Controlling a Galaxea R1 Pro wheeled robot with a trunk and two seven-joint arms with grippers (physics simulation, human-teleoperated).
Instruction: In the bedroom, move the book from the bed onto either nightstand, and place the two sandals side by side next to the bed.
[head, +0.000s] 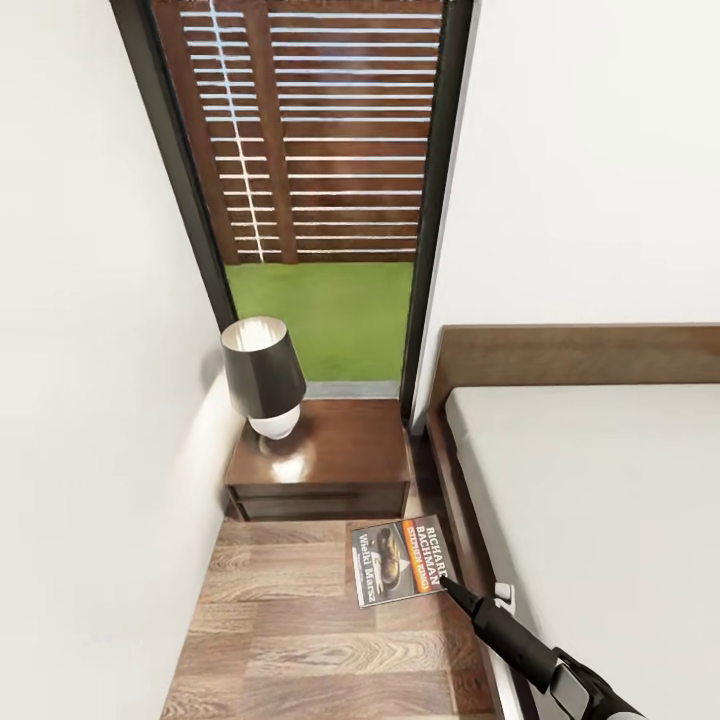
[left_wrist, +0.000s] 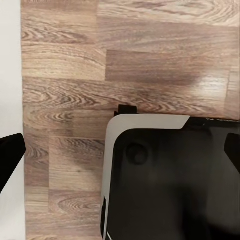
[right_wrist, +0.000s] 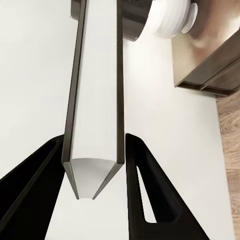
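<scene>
Book (head: 398, 561) sits edge-on between right gripper (right_wrist: 95, 170) fingers, clamped by its top edge, held out over the floor (head: 290, 640) between nightstand (head: 330, 460) and bed (head: 600, 520). Lamp (head: 265, 380) occupies nightstand's left half. Left gripper state: empty.

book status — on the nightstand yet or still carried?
Carried. The book is pinched at one edge by the right hand, above the floor just before the nightstand, cover up.
</scene>
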